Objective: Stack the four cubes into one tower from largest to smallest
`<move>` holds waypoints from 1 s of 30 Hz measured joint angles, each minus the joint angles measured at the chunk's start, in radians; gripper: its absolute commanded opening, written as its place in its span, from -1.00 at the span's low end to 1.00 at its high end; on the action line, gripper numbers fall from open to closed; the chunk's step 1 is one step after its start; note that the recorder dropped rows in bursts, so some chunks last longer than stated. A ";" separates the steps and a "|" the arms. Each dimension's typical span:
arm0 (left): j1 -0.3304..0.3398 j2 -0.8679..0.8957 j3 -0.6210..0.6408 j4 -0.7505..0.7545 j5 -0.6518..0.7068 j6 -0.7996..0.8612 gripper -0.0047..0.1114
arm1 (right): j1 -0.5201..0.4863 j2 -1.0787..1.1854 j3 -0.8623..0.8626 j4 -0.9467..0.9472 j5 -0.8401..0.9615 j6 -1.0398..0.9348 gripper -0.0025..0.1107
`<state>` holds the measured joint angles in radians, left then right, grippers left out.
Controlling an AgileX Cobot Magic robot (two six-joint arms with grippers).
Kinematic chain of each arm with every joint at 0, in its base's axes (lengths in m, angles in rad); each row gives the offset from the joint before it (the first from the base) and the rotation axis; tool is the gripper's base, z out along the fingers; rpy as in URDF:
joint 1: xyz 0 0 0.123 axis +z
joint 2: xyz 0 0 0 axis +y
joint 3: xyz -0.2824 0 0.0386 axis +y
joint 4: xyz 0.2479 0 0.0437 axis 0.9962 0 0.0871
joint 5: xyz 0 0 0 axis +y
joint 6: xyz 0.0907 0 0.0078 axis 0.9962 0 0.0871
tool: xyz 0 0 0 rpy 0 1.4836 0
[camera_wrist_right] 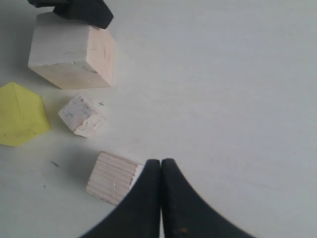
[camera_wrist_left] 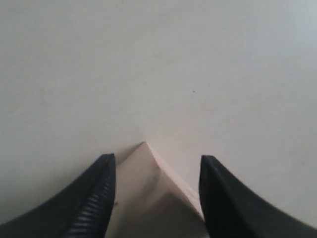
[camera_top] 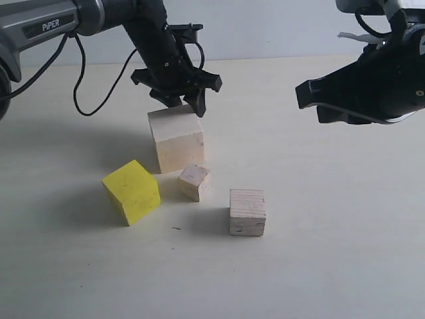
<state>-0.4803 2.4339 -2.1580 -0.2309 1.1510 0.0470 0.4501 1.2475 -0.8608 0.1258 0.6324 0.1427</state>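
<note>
The largest pale wood cube (camera_top: pixel 176 139) (camera_wrist_right: pixel 72 52) stands on the table, and its top corner (camera_wrist_left: pixel 148 193) shows between the left fingers. My left gripper (camera_top: pixel 182 101) (camera_wrist_left: pixel 156 171) is part shut on that cube, fingers (camera_wrist_left: pixel 94 198) gripping its top corner. In front lie the yellow cube (camera_top: pixel 131 191) (camera_wrist_right: pixel 20 115), the smallest pale cube (camera_top: pixel 194 182) (camera_wrist_right: pixel 82 115) and the layered-grain cube (camera_top: pixel 248 212) (camera_wrist_right: pixel 114 177), all separate on the table. High at the right, my right gripper (camera_top: pixel 305 93) (camera_wrist_right: pixel 161 166) is shut with nothing in it.
The table (camera_top: pixel 345 219) is a plain pale surface with a white wall behind. A black cable (camera_top: pixel 83 86) loops down from the left arm at the back left.
</note>
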 measured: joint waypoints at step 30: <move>0.182 -0.296 0.286 -0.015 0.064 0.094 -0.11 | 0.000 0.000 0.000 -0.023 0.009 -0.004 -0.96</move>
<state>-0.2986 2.1379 -1.8721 -0.2457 1.2154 0.1410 0.4501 1.2475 -0.8608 0.1029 0.6417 0.1387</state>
